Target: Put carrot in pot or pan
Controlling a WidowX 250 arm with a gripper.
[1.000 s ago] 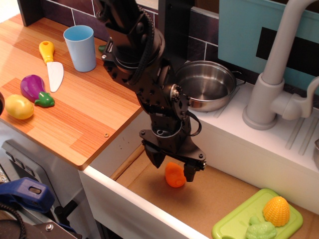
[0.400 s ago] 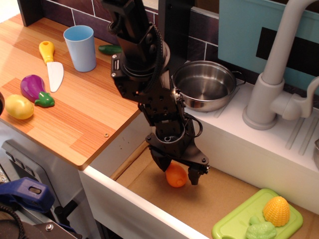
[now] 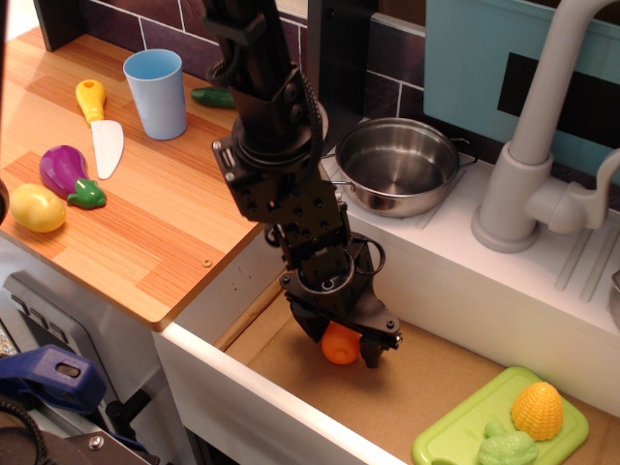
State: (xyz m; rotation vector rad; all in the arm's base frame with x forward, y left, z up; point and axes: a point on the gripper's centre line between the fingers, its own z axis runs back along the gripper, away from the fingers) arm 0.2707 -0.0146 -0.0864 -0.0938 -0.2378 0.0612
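1. Claw: lowered into sink basin, jaws narrow and set on either side of carrot; contact likely, firm hold not confirmed.
2. Carrot: between the jaws, resting on or just above basin floor; only orange middle visible.
3. Pot: up and behind the claw on the white counter, empty, open side up.
4. Risk judged: glossy rounded toy could squirt from the jaws on lifting if pinched off-centre.
5. Risk judged: basin wall between claw and pot; too low a lift could knock carrot against it or against pot rim.
6. Faucet: right of pot, near the drop path.
7. Green tray: right of the claw, carrying corn toy.
8. Left of the claw, on wooden counter: blue cup, knife, eggplant, lemon toy; well apart, no obstruction.
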